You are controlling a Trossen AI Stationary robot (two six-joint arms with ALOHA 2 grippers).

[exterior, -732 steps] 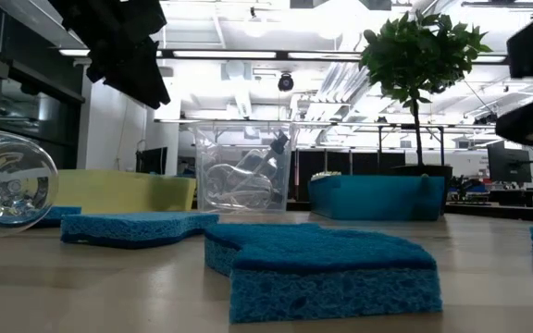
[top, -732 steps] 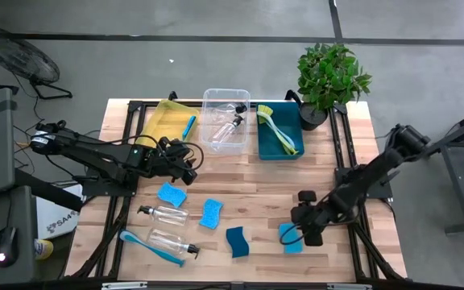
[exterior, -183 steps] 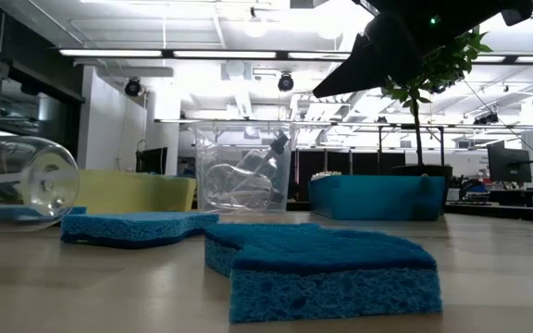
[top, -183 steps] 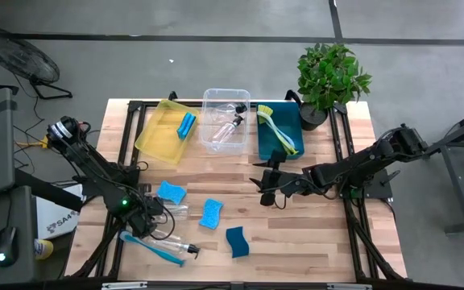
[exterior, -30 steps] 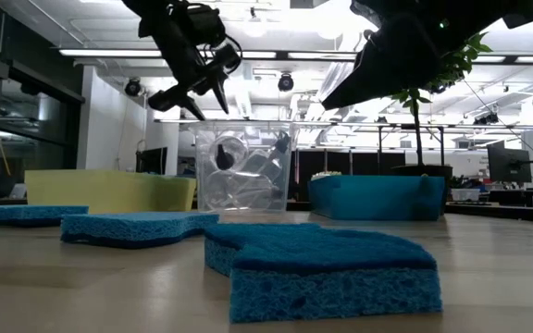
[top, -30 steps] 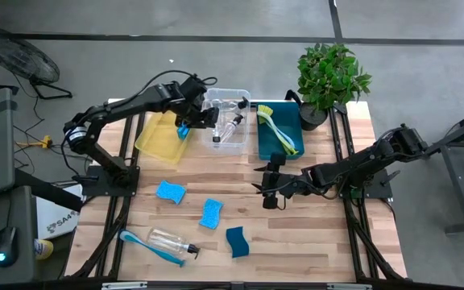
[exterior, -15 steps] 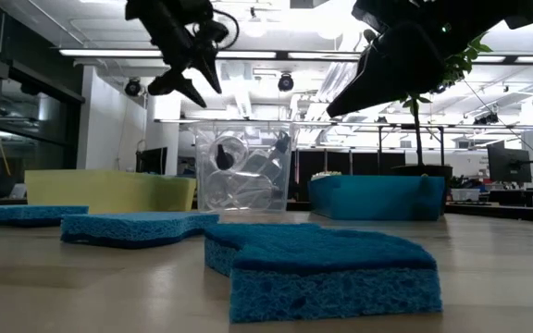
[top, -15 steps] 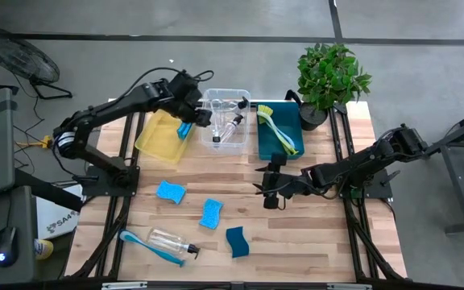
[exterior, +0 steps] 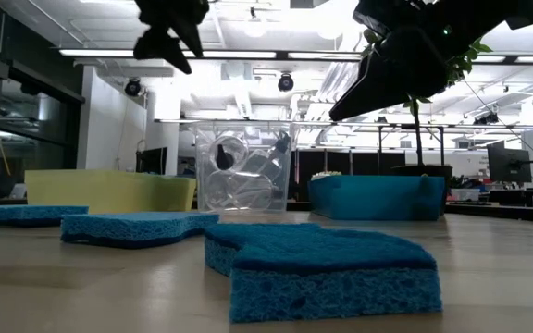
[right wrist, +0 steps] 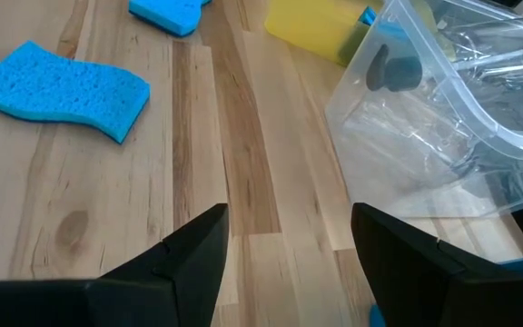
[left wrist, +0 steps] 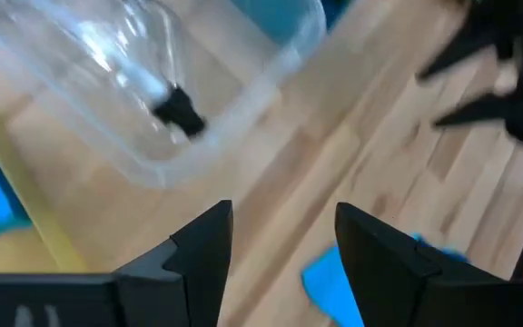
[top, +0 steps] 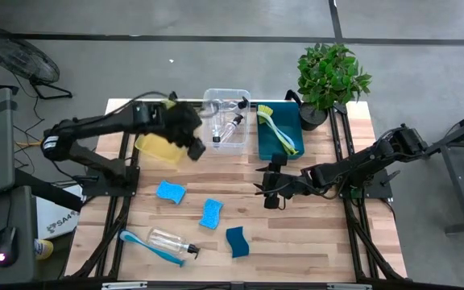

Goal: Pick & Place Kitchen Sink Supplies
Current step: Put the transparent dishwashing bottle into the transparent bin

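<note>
Clear bin [top: 225, 121] already holds bottles; beside it, near its front, 3 sponges [top: 211, 213], 1 bottle [top: 170, 240] and 1 brush [top: 145, 246] wait — left gripper [top: 193, 148] and right gripper [top: 267, 190] gape empty.

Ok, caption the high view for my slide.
Left end effector open beside the clear bin of bottles; three blue sponges still on the table.
</note>
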